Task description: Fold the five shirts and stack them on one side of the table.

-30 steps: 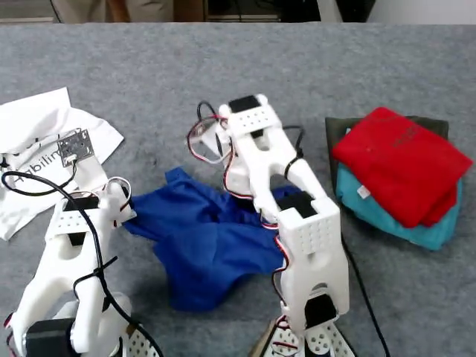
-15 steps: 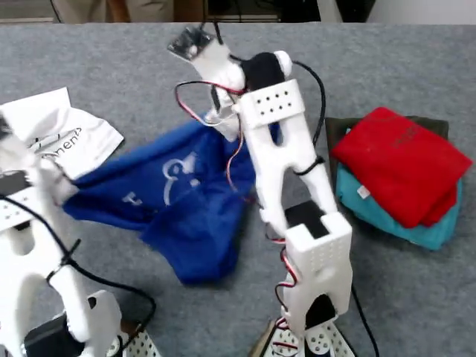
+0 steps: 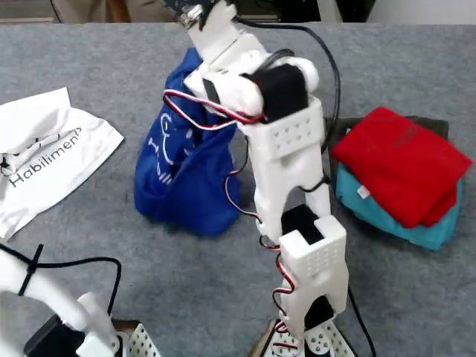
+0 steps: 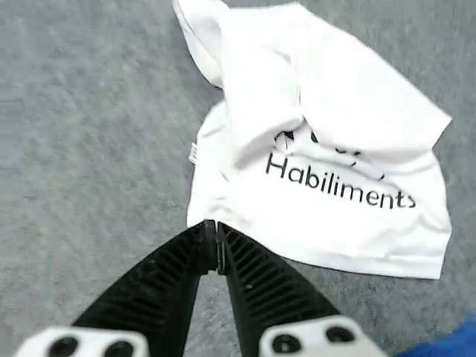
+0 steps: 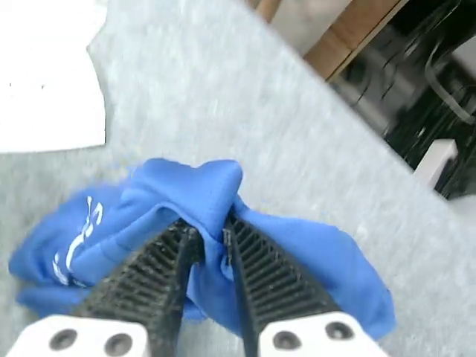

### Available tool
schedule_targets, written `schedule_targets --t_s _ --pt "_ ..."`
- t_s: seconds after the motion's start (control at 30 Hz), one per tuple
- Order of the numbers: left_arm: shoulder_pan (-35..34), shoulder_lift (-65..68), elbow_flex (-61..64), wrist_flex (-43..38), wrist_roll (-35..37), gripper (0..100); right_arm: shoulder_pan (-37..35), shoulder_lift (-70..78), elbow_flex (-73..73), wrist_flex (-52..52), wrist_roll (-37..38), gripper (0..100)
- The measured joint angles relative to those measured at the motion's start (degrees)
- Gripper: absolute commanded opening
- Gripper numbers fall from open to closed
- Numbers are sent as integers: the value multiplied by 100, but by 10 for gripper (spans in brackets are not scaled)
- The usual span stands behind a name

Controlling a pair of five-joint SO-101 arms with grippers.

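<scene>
The right gripper (image 5: 212, 239) is raised high over the far middle of the grey table (image 3: 111, 82). Its fingers (image 5: 167, 260) pinch a fold of the blue shirt (image 3: 182, 167) between them. The blue shirt hangs down from this fold as a long crumpled bundle with white print on one side, and its lower end reaches the table surface.

The left gripper (image 4: 217, 249) is over the table, beside one edge of the white shirt (image 4: 335, 141). Its fingers (image 4: 171, 275) are pressed together and hold nothing. The white shirt lies unfolded and wrinkled at the left side of the table.

At the right side of the table there is a stack of folded shirts: the red shirt (image 3: 401, 160) on top, the teal shirt (image 3: 379, 216) under it, and a dark shirt (image 3: 341, 128) at the bottom.
</scene>
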Motion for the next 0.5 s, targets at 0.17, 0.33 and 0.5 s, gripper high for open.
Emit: schedule_targets --t_s 0.17,0.33,0.5 --pt "-273 0 -1459 976 0 19 -141 0 -782 9 -79 5" --pt "-378 -35 -2435 1574 -97 19 -343 -114 -941 9 -79 5" --pt "-378 -44 -2171 1609 -149 19 -343 -114 -607 9 -79 5"
